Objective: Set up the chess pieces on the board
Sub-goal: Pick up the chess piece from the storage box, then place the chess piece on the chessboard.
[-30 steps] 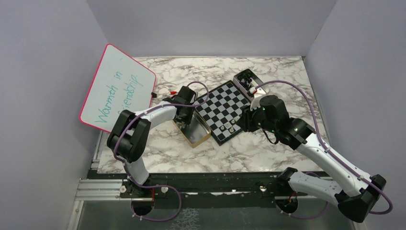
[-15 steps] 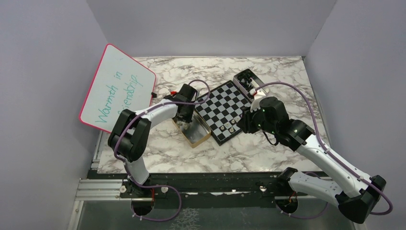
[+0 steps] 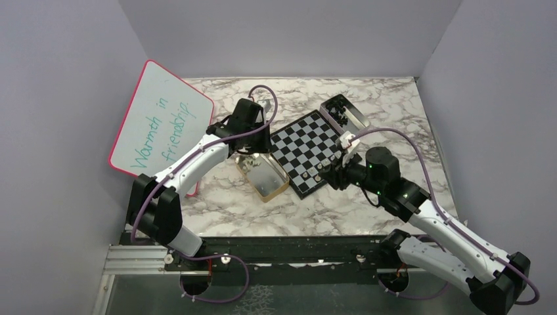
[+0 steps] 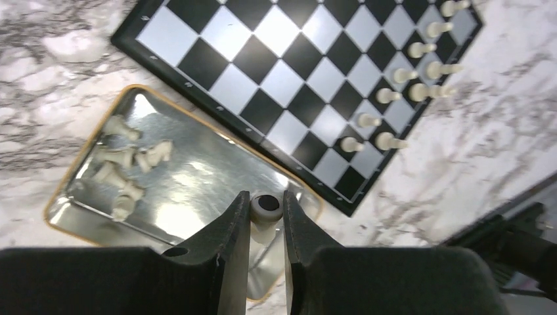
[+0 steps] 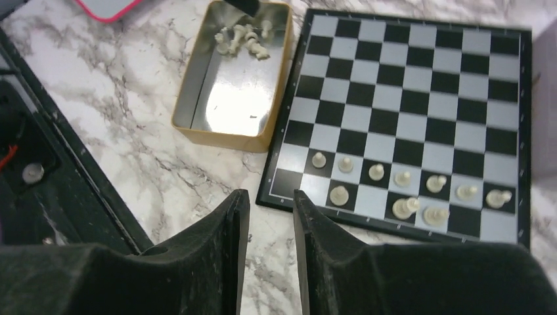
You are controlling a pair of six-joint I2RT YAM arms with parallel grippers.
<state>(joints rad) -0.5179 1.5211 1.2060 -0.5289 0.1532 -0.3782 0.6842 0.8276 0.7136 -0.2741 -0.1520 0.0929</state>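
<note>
My left gripper (image 4: pixel 267 209) is shut on a pale white chess piece (image 4: pixel 267 205), held above the far end of an open gold-rimmed tin (image 4: pixel 197 177). Several more white pieces (image 4: pixel 125 164) lie in the tin's far corner. The chequered board (image 3: pixel 302 141) sits right of the tin, with several white pieces (image 5: pixel 376 172) standing in its two rows nearest the arms. My right gripper (image 5: pixel 270 197) hovers open and empty over the board's near right edge.
A second tin (image 3: pixel 341 108) holding black pieces stands at the board's far right corner. A pink-framed whiteboard (image 3: pixel 161 125) leans at the left. Grey walls close in on three sides. The marble top ends at a black rail (image 3: pixel 276 246) in front.
My left gripper closed on a white piece in the tin and rose with it. My right gripper barely shifted at the board's near edge.
</note>
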